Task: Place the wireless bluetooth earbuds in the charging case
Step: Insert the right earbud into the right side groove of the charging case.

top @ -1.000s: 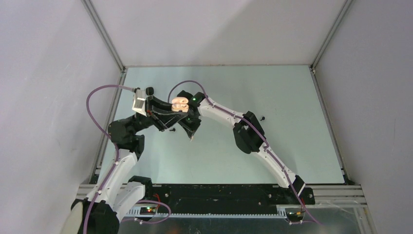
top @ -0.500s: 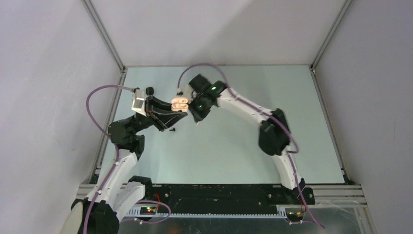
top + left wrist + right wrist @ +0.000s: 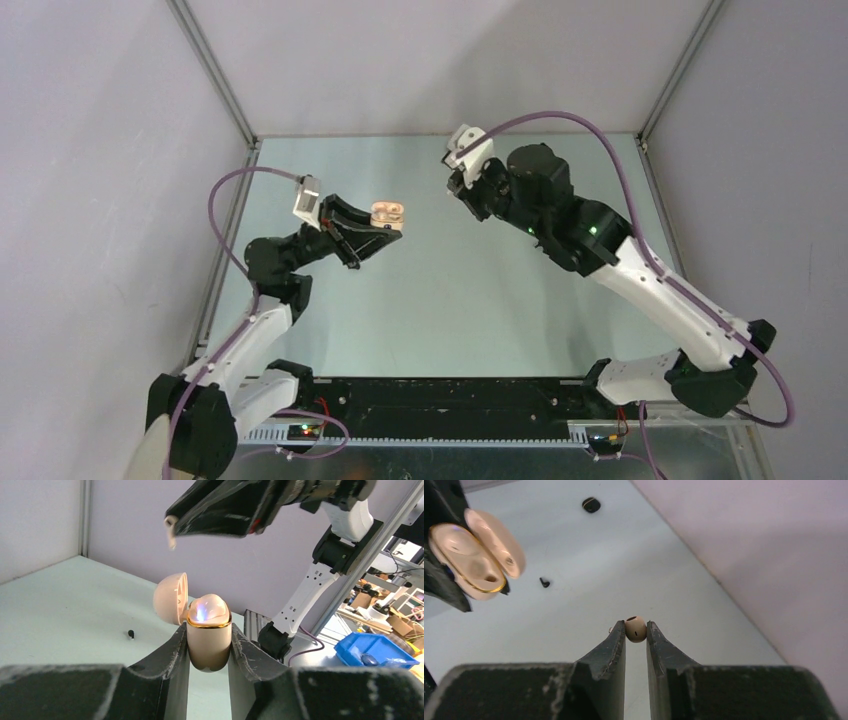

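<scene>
Above table (image 3: 500,320), left half, charging case (image 3: 209,640) is held raised, lid open, lower body clamped by left gripper (image 3: 385,225). To its right, well apart, cream earbud (image 3: 635,628) is pinched at tips of right gripper (image 3: 636,635). Earbud judged featherlight, rigid, smooth, easily squirted out; round body best held, squeeze kept gentle. Case judged hard, slick-shelled.

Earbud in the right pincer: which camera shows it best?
Right wrist view: the beige earbud sits close and centred, pinched in the right pincer. The left wrist view catches only a pale sliver at that pincer's tip; the top view is too distant.
</scene>
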`<state>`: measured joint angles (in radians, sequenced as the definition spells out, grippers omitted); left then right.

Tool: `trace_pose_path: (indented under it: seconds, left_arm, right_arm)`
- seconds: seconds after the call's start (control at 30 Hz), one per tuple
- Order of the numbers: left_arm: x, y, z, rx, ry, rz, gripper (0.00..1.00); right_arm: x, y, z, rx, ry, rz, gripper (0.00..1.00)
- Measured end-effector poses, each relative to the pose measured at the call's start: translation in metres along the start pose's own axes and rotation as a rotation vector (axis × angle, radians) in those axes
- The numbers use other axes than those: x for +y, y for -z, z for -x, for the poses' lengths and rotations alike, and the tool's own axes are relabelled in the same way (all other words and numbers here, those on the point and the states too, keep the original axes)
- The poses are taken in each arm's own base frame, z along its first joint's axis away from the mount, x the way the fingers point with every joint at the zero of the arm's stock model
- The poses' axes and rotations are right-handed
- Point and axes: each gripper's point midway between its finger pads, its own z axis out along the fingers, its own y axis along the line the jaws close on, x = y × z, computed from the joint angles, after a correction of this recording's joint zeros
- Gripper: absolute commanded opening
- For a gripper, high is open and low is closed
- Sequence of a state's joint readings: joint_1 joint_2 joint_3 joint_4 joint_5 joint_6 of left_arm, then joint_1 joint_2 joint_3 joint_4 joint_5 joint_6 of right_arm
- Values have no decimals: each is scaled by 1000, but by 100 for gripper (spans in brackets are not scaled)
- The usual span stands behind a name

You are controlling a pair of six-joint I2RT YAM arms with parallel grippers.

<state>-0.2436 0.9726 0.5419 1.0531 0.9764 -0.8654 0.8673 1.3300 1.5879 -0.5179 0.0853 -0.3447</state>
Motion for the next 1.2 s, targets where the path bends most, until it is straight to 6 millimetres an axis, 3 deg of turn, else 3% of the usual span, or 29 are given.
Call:
trace_pose_path:
  seconds: [0.17,0.43,0.83,1.2]
  left_arm:
    - [9,-5,-15,34,69,9,5]
    - [15,-11,-29,80,122,16,5]
    - [14,-12,-36,119,140,6,4]
    - [11,-11,-46,160,144,-11,4]
  right_arm:
    - [-2,23,18,-63,42,-34,0]
    - [21,27,26,-79,78,11,0]
    - [64,3,14,-18,159,71,0]
    - [73,-5,10,11,189,72,0]
